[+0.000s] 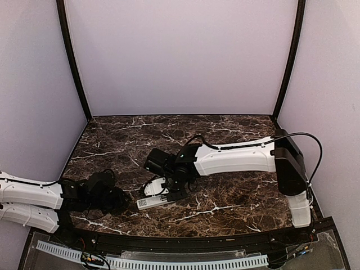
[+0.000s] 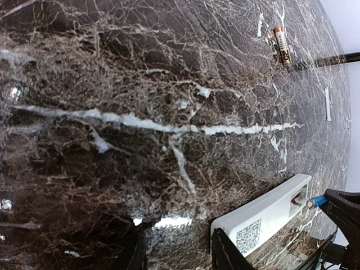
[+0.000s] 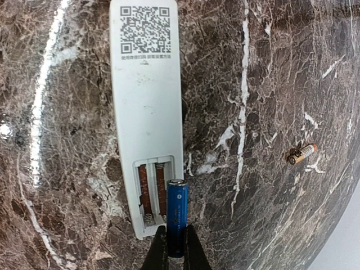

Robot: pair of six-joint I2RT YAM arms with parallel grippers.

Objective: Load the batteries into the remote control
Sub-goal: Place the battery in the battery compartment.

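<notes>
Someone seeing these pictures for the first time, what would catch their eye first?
Most striking is the blue battery, pinched in the right gripper at the edge of the open battery bay of the white remote control. The remote lies back side up on the dark marble table. Next comes a lone orange-tipped battery, lying apart on the marble off to the remote's side.

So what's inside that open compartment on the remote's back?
The compartment shows two bare channels with springs at one end; no battery is seated. The blue battery, pinched by the right gripper, covers one edge, so that strip is hidden.
</notes>
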